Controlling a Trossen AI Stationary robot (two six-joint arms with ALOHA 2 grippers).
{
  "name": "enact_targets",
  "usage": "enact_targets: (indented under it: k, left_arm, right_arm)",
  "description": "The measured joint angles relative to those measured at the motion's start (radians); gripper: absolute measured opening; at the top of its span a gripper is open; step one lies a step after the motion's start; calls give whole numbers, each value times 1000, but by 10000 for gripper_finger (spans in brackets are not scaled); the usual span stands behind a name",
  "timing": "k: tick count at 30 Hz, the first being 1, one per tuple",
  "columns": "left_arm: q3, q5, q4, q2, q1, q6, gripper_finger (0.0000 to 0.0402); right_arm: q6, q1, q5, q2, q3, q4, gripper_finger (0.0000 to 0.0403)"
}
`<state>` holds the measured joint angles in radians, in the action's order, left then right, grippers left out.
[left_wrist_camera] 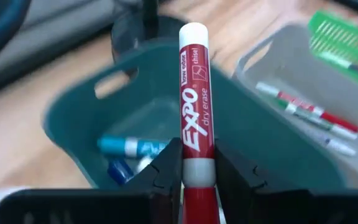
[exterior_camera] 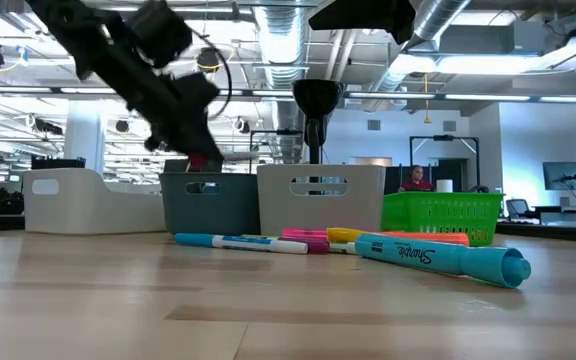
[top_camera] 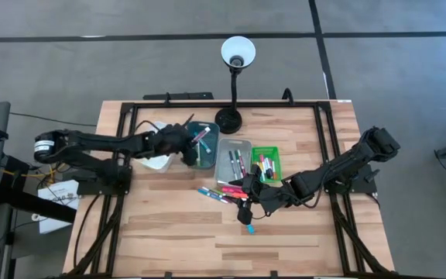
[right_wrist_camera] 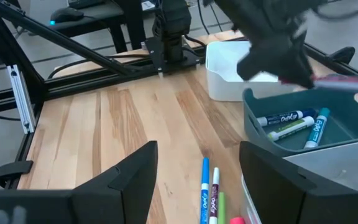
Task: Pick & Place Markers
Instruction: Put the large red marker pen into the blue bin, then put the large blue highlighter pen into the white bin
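One red marker (left_wrist_camera: 194, 106) clamped in left gripper (left_wrist_camera: 197, 177) above teal tray (left_wrist_camera: 73, 118).

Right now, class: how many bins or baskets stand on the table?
4, in one row. From the left arm's side: a white bin, a teal bin, a grey bin and a green basket. None appears hidden.

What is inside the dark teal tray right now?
The dark teal tray holds three markers with blue or green caps. The left gripper holds a red Expo marker above it. The tray's near corner is hidden by its wall.
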<state>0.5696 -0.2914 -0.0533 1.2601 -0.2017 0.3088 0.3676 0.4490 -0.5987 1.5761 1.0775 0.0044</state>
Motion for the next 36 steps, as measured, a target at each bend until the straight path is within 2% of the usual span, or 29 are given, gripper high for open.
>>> enact_targets:
  k: [3, 13, 18, 25, 30, 36]
  left_arm:
    - [-29, 27, -55, 65, -20, 32, 77]
    - [-33, 28, -202, 247, -21, 33, 82]
    - [-33, 28, -207, 260, -21, 9, 96]
    - [-33, 26, -216, 253, -21, 6, 138]
    - [-33, 35, -233, 249, -10, 6, 157]
    - [-33, 83, -358, 200, 40, -25, 153]
  right_arm:
    - [0, 0, 0, 0, 0, 0, 216]
    - [0, 1, 0, 0, 0, 0, 216]
    - [0, 1, 0, 0, 0, 0, 216]
    - [2, 1, 15, 0, 0, -4, 216]
    - [181, 2, 117, 0, 0, -142, 216]
    - [461, 2, 139, 20, -3, -380, 216]
